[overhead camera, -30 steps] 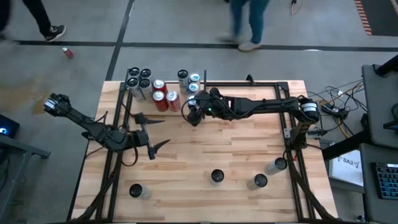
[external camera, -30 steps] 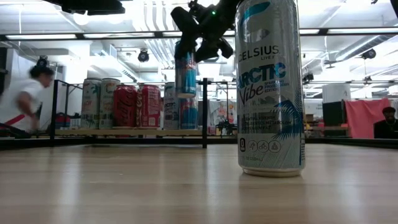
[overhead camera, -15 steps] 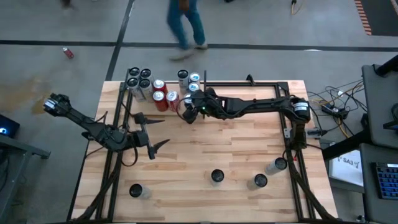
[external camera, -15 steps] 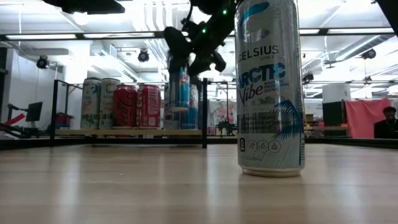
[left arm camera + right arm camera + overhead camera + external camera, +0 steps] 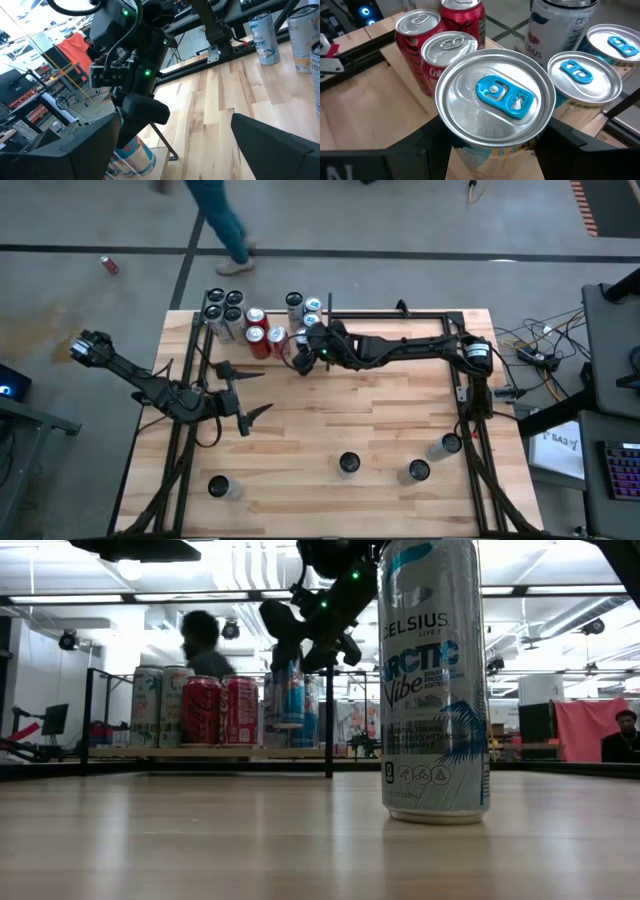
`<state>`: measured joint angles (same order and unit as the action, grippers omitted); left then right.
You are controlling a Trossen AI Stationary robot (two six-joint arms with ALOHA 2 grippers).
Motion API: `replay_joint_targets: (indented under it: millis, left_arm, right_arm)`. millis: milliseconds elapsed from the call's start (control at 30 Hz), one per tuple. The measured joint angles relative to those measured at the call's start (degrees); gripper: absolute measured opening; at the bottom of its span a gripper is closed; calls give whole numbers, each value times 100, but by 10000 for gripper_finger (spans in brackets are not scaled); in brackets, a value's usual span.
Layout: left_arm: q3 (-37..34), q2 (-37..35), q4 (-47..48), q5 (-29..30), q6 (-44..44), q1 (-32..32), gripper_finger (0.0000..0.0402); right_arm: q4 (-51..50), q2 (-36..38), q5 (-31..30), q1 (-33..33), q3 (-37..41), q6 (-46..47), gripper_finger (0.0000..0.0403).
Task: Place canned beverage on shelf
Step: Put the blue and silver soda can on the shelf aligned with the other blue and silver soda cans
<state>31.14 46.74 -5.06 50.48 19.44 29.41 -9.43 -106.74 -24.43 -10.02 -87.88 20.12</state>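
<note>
Your right gripper (image 5: 300,356) holds the upright can (image 5: 495,107) just above the shelf (image 5: 200,752), beside the red cans (image 5: 262,337); left gripper (image 5: 243,392) wide, idle.

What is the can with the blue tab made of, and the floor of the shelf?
The silver can with a blue pull tab, held in the right gripper, looks like shiny aluminium: its lid gleams. The pale shelf panel looks like unpainted plywood, probably matte.

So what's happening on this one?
The right gripper holds a blue-tab can upright above the shelf, beside the red cans and other cans already standing there. It isn't set down yet. The left gripper waits open over the table's left side. Four more cans stand along the near edge.
</note>
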Motion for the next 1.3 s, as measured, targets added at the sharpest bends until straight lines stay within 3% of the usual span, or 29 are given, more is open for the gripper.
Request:
replay_joint_targets:
  millis: [333,567,1000,1200,1300]
  left_arm:
    - [0,0,0,0,-55,0,366]
    - [-9,42,0,-2,-350,-7,366]
    - [-10,702,-563,-382,-800,-7,366]
    - [-11,1067,-836,646,-989,-33,366]
    - [-11,1198,-856,697,-1135,-157,366]
  right_arm:
    - [69,8,105,0,-2,-118,222]
    - [-33,398,588,81,7,-325,224]
    - [-12,838,635,871,4,-966,226]
    - [0,887,377,1275,4,-1139,226]
    - [139,882,245,1445,4,-1289,226]
